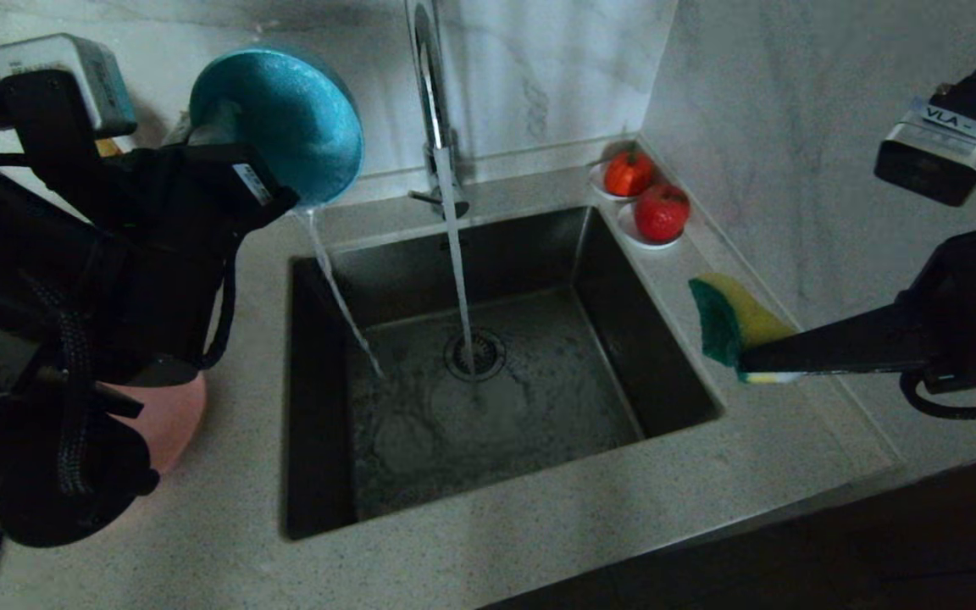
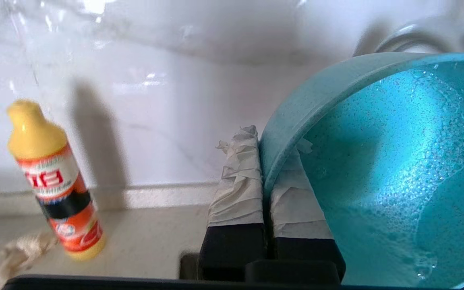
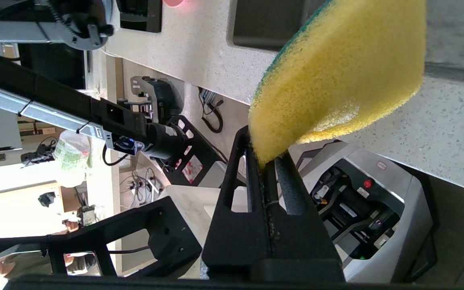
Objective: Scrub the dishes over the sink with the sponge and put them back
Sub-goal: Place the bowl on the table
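Note:
My left gripper (image 1: 230, 148) is shut on the rim of the teal bowl (image 1: 285, 119), held tipped on its side above the counter at the sink's far left corner. A thin stream of water runs out of it into the sink (image 1: 674, 364). In the left wrist view the taped fingers (image 2: 236, 177) pinch the bowl's rim (image 2: 288, 129), one inside and one outside, and the inside is sudsy. The pink plate (image 1: 173, 419) lies on the counter left of the sink, mostly hidden under my left arm. My right gripper (image 1: 751, 366) is shut on the yellow-and-green sponge (image 1: 734, 320) above the sink's right rim; the sponge (image 3: 336, 72) sticks out past the fingertips (image 3: 266, 159).
The chrome tap (image 1: 430, 102) is running into the drain (image 1: 475, 354). Two red fruits (image 1: 662, 212) on white saucers sit at the back right corner. A yellow soap bottle (image 2: 54, 181) and a beige cloth wad (image 2: 14, 253) stand by the wall to the left.

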{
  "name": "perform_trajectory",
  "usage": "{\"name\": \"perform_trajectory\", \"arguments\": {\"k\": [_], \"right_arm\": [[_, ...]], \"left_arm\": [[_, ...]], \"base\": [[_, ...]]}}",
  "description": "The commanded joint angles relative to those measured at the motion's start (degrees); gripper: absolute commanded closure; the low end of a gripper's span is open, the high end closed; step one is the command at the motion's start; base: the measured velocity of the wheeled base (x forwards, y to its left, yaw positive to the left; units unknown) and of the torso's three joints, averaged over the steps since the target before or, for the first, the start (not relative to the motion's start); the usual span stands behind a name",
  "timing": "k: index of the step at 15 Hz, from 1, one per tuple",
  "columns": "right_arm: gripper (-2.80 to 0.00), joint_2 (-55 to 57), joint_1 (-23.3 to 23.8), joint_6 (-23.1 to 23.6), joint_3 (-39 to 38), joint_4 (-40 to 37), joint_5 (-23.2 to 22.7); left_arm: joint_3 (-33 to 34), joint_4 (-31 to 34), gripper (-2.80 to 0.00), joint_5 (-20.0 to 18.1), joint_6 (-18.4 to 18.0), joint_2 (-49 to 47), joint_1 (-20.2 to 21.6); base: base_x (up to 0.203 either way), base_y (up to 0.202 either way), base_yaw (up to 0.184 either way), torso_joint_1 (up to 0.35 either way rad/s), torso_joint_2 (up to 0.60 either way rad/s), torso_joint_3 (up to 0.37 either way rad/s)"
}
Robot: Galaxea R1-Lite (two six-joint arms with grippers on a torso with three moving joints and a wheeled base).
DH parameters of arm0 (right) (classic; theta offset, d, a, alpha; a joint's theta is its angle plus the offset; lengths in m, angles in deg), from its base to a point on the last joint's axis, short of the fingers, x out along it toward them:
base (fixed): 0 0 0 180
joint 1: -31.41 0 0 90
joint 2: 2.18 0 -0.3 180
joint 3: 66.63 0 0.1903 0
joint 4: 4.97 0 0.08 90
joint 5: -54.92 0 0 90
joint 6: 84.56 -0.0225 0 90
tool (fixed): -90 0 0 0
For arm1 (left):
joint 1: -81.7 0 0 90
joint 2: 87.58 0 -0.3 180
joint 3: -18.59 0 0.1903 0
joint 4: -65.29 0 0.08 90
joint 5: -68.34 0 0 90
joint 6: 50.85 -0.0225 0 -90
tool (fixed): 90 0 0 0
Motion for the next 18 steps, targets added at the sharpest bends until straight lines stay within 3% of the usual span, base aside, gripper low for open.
{"name": "perform_trajectory", "arguments": {"k": [1,11,16,18], "right_arm": [[0.00,0.26,0.04,-0.06,-0.10,-0.13,-0.20],[0.00,1.47,0.18,0.18,0.25,0.22,-0.12],[0.00,1.03,0.12,0.27,-0.19,0.31,-0.29],[0.00,0.42,0.05,0.27,-0.42,0.31,-0.29]], "left_arm": [[-0.78,-0.45,0.00,-0.97,-0.31,2.00,-0.22],[-4.28,-0.45,0.00,-3.45,-0.93,5.45,-0.22],[0.18,-0.41,0.00,-2.47,-0.66,3.98,-0.22],[3.19,6.32,0.00,-1.34,0.15,3.53,-0.22]], "base": [[0.000,0.000,0.000,0.000,0.00,0.000],[0.000,0.000,0.000,0.000,0.00,0.000],[0.000,0.000,0.000,0.000,0.00,0.000],[0.000,0.000,0.000,0.000,0.00,0.000]]}}
